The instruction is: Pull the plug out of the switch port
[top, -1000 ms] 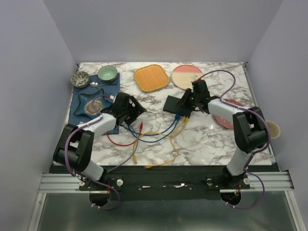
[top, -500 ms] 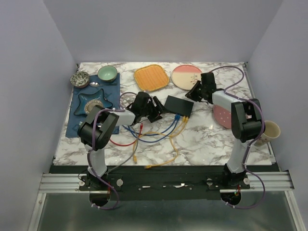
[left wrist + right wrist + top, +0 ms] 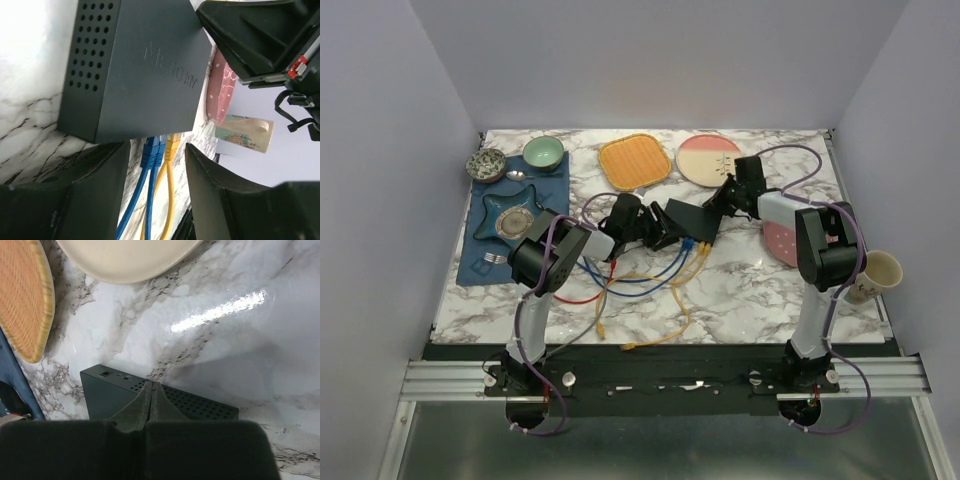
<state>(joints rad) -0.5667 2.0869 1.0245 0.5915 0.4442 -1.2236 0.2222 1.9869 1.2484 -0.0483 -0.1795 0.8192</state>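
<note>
The switch (image 3: 691, 219), a flat dark grey box, lies mid-table; the left wrist view shows it close up (image 3: 135, 70). Two blue plugs (image 3: 154, 151) and two yellow plugs (image 3: 171, 146) sit in its near edge, and their cables (image 3: 665, 268) trail toward me. My left gripper (image 3: 155, 170) is open. Its fingers (image 3: 80, 200) stand either side of the plugs without touching them. My right gripper (image 3: 151, 386) is shut on nothing. Its joined tips rest over the switch's perforated top (image 3: 200, 407) at the far edge.
At the back stand an orange square plate (image 3: 635, 161) and a cream plate (image 3: 709, 158). To the right are a pink dotted plate (image 3: 782, 243) and a cup (image 3: 880, 272). A blue mat (image 3: 552, 178) with bowls lies left. Red (image 3: 575, 297) and yellow (image 3: 660, 330) cables lie loose in front.
My left gripper has swung right from the mat's edge to the switch's plug side, its jaws narrowing. The right gripper has shut and sits at the switch's far edge.
</note>
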